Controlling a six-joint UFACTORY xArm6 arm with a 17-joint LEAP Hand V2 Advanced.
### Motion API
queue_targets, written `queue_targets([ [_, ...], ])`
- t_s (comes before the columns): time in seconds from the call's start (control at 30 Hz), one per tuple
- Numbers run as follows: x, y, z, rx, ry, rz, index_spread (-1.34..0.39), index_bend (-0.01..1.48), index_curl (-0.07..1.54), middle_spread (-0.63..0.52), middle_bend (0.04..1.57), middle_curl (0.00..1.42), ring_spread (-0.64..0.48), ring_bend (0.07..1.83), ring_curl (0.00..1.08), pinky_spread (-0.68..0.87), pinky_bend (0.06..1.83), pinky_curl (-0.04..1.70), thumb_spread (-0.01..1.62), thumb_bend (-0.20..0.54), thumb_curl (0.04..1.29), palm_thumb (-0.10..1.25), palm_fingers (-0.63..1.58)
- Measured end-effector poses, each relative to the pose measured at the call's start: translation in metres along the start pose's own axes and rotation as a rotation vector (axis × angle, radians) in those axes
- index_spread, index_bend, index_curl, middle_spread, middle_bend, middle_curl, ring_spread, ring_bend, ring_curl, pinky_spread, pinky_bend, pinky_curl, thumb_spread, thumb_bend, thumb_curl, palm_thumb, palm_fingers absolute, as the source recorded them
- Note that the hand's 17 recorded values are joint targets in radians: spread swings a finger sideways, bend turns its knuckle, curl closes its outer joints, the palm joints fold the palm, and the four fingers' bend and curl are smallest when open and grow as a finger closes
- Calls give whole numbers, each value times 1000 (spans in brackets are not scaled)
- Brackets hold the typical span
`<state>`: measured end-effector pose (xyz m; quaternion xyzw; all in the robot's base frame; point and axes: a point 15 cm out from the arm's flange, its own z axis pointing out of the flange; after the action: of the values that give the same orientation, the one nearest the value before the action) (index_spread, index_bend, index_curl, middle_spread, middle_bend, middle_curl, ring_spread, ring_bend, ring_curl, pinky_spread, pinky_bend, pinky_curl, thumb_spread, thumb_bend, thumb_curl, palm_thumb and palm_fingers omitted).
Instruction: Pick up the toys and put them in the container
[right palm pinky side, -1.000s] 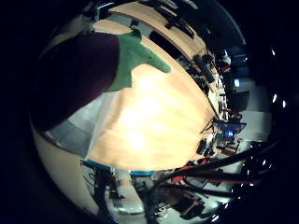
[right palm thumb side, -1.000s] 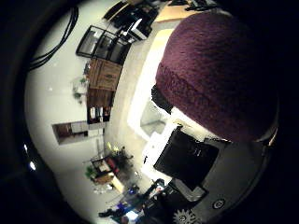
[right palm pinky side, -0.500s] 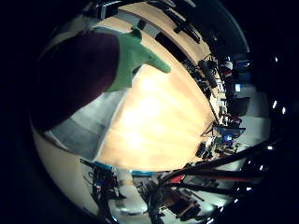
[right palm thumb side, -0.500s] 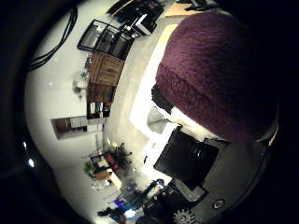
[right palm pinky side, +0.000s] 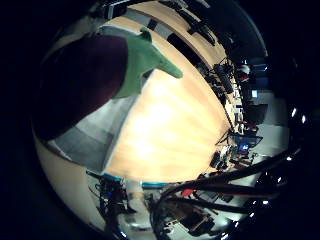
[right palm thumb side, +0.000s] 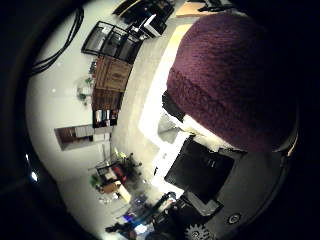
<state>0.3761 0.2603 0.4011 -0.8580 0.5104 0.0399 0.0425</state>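
A knitted purple eggplant toy (right palm thumb side: 235, 85) with a green cap (right palm pinky side: 142, 62) fills much of both palm views, close against the palm. It hangs well above the wooden table (right palm pinky side: 170, 130). My right hand (right palm thumb side: 200, 170) shows as black and white finger parts pressed beside the toy's purple body, curled round it. The container is in view beneath the toy.
The grey container stands on the table beneath the toy, beside the bare wood. Past the table's far edge stand desks and monitors (right palm pinky side: 240, 145). A wooden cabinet (right palm thumb side: 112, 75) and dark shelves (right palm thumb side: 112, 42) line the room's wall.
The background has shifted slightly in both views, so the hand has moved a little. The eggplant toy keeps its place against the palm.
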Motion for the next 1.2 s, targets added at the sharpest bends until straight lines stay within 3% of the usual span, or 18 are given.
queue_targets([
  [0.37,11,-5,-3,22,2,7,-316,999,818,-207,1258,817,-227,1378,745,-262,1295,814,1423,-9,184,608,1101],
  [0.5,14,-7,-3,30,3,-12,-334,894,793,-207,1221,796,-231,1363,727,-277,1293,799,1420,-13,181,589,1065],
  [0.6,17,-5,0,16,10,-25,-372,742,757,-222,1132,756,-243,1322,692,-316,1285,771,1393,-37,168,514,979],
  [0.63,16,-4,2,10,10,-35,-398,652,745,-237,1072,737,-257,1312,685,-353,1293,765,1354,-55,159,446,849],
  [0.67,16,-3,3,4,9,-48,-430,571,717,-256,951,699,-281,1260,664,-386,1288,755,1299,-73,151,373,572],
  [0.73,16,1,6,-15,4,-73,-473,596,705,-266,812,648,-285,1121,639,-307,1130,756,1205,-73,149,270,122],
  [0.83,15,8,10,-53,1,-101,-507,571,633,-257,735,586,-260,942,544,-169,969,682,1112,-68,156,184,-52],
  [1.0,12,9,13,-61,0,-129,-512,482,517,-236,564,481,-188,704,394,100,783,529,984,-41,186,99,-54],
  [1.2,9,8,10,-55,1,-146,-502,388,452,-225,455,421,-150,598,338,232,665,449,924,-33,218,70,-4],
])
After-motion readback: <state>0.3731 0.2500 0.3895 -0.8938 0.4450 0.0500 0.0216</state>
